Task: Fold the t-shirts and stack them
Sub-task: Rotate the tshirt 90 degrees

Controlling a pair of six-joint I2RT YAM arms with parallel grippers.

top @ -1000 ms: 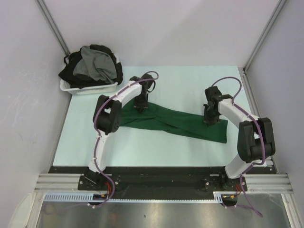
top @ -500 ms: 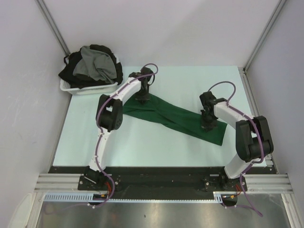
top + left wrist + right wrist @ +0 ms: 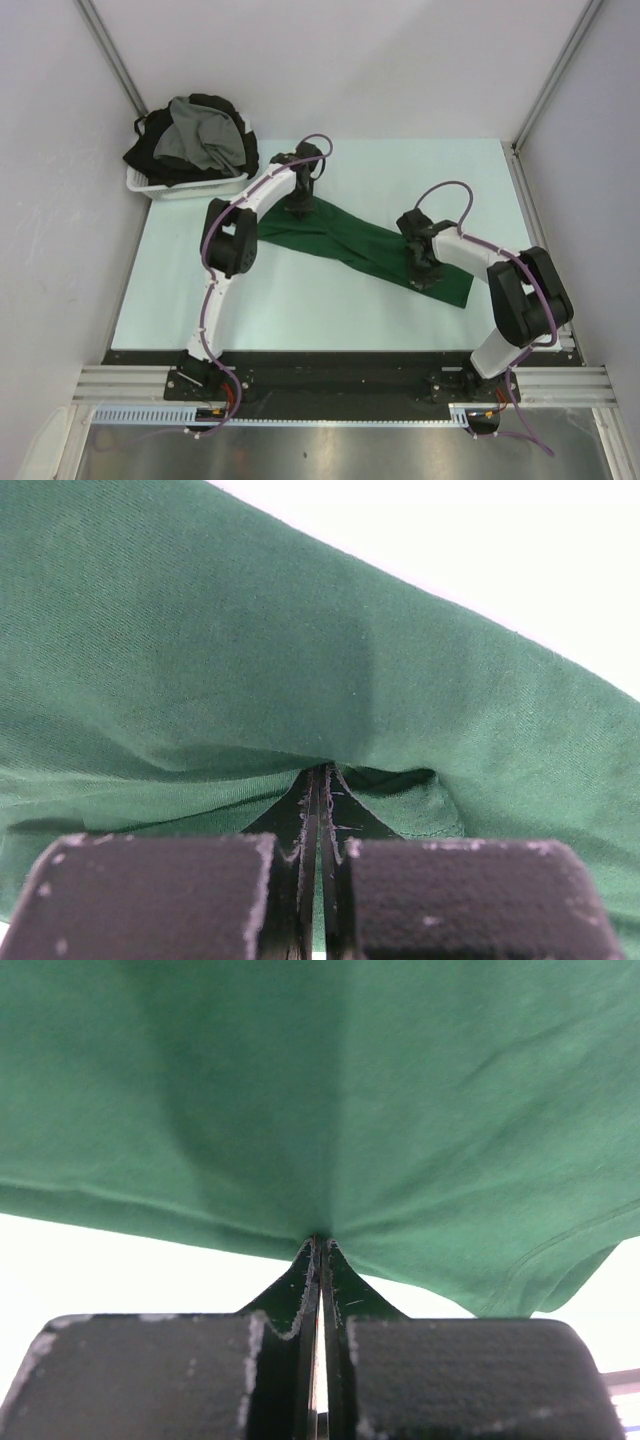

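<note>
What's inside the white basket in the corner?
A grey t-shirt heaped on black t-shirts, spilling over the rim of the basket. How many black ones, and anything beneath them, is covered by the heap.

Wide open along the near strip of table [image 3: 320, 310], between left arm [image 3: 228, 245] and right arm [image 3: 520, 295]. Across the middle, barred by the dark green t-shirt [image 3: 350, 240], stretched slantwise. Open again at the far right corner. Far left corner taken by the white basket [image 3: 190, 187], piled t-shirts [image 3: 200, 140] seemingly overhanging its left rim.
</note>
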